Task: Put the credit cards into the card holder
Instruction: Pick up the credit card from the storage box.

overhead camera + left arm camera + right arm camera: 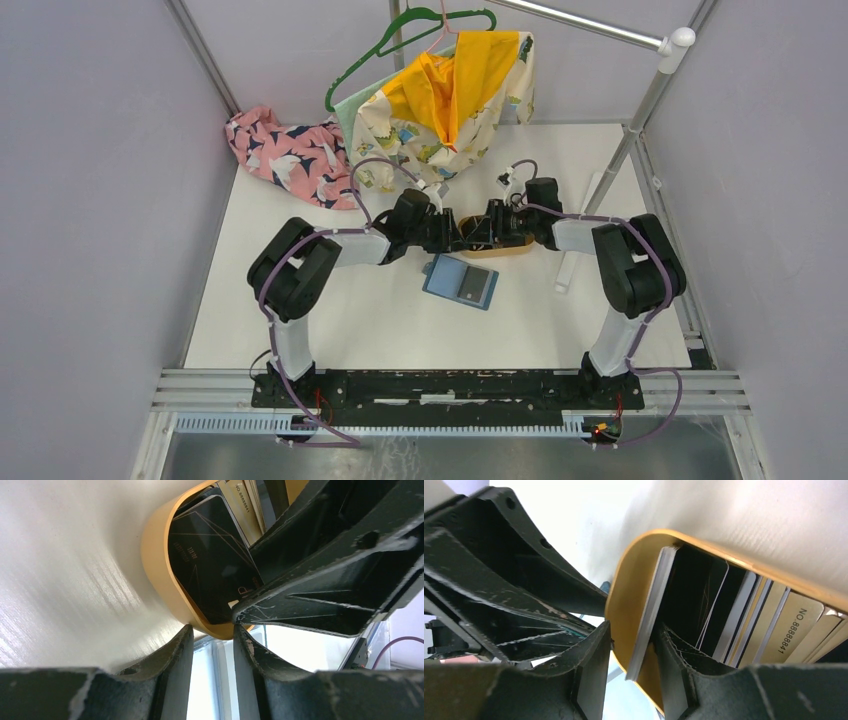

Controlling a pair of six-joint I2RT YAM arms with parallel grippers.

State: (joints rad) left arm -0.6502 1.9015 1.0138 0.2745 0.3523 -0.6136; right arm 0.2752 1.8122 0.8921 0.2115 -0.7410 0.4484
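Tan tray [155, 555] rim in L gripper [212, 630]

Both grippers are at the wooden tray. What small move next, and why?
Probably close the right gripper on the pale-edged card and lift it gently. Its fingers straddle that card at the end of the tray, whose wall seems to sit between them too. The left gripper is at the tray's rim; the card holder lies apart.

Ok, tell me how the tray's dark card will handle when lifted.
The dark card is likely stiff: it leans unbent. Its glossy face looks slippery. Packed against other cards in the tray, it may drag one along.
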